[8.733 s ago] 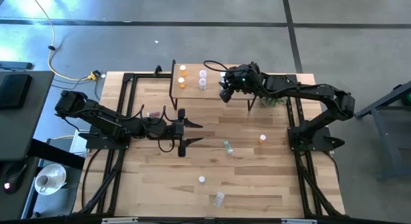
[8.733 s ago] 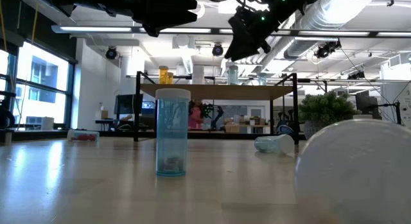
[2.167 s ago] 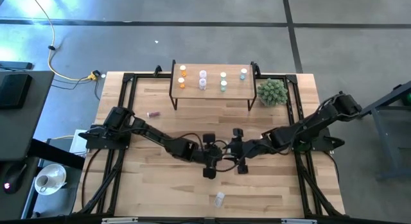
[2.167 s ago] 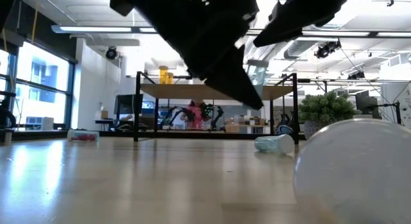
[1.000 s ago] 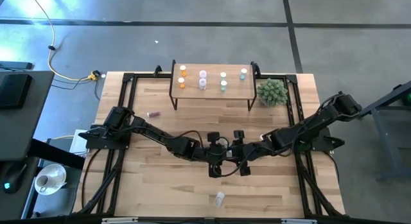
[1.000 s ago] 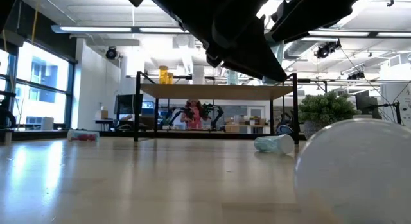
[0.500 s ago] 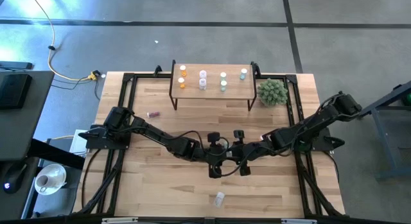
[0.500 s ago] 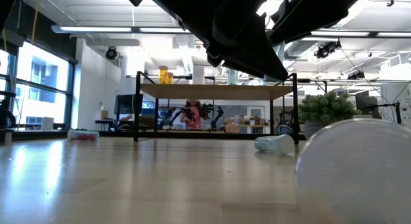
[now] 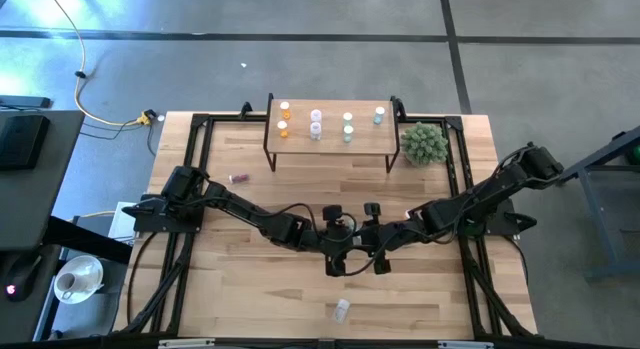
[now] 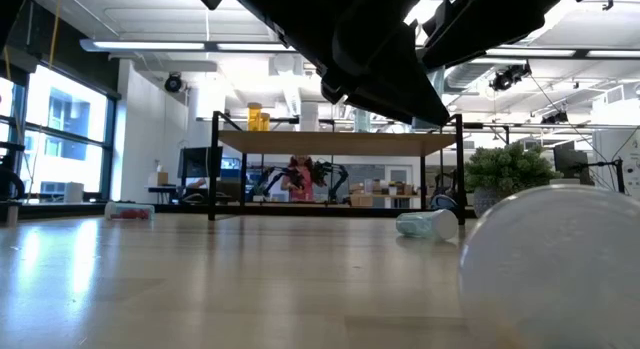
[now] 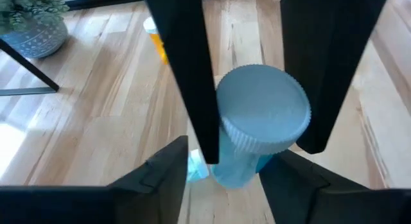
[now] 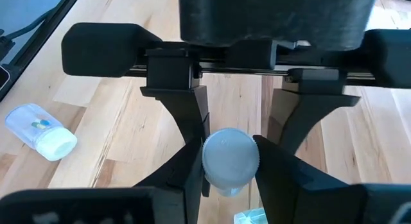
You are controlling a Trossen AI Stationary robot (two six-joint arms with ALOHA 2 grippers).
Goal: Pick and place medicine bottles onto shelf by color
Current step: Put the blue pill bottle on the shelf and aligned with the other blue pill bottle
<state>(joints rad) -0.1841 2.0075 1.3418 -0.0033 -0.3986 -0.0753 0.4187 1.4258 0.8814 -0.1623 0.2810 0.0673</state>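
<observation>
Meeting mid-bench, the right gripper (image 9: 371, 251) jaws clench a blue bottle (image 12: 230, 161) by its white cap | left gripper (image 9: 337, 255) jaws stand slightly parted around the same bottle | shelf (image 9: 362, 141) at bench's far edge carries seven bottles: orange, pink, green, blue | clear bottle (image 12: 40, 131) with pills lies beside.

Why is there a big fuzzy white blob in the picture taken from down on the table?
In the low view, the white blob sits so close to the camera that it is out of focus; the high view shows a bottle lying near the table's front edge, which may be it. Also in the low view, the arms overhead are plain black shapes against the bright room.
</observation>
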